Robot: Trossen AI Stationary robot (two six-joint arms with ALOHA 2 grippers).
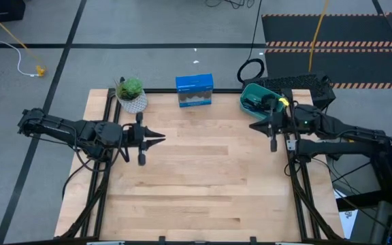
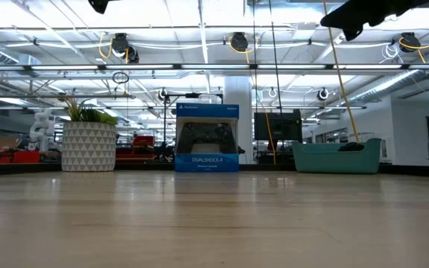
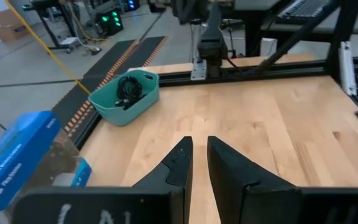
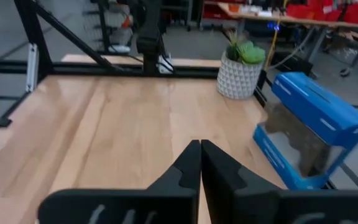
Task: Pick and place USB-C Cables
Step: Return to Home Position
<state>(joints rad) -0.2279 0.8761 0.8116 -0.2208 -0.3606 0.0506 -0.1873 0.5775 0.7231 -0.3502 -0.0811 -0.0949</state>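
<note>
Right gripper (image 4: pixel 199 143) is hovering closed and empty above the table (image 1: pixel 203 184); left gripper (image 3: pixel 199 140) is hanging slightly open, empty. USB-C cables (image 3: pixel 128 91) are lying inside the green bin (image 3: pixel 114 107).

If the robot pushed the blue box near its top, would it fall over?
Probably it would tip rather than slide: the blue box stands upright, taller than deep, at the table's back edge. It looks like thin cardboard with a clear window, so likely light and easily dented.
</note>
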